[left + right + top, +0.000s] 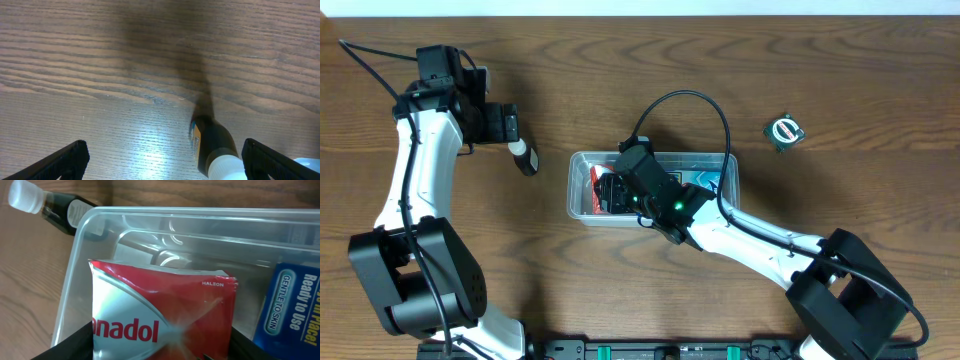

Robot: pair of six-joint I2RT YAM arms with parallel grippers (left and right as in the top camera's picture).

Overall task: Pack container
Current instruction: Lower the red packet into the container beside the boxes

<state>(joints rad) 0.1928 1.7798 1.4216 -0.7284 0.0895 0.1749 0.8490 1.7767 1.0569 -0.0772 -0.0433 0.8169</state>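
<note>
Container, one red packet, one blue packet

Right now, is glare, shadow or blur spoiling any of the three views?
Overhead: evenly lit and sharp. Left wrist: soft focus, a broad dark shadow on the table above the bottle, a bright sheen beside it. Right wrist: a glare star on the red packet; reflections streak the container wall.

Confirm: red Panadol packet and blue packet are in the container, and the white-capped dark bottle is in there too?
No. The white-capped dark bottle stands on the table outside the container, off its left end; the overhead view shows it. The red Panadol packet and blue packet are in the container.
</note>
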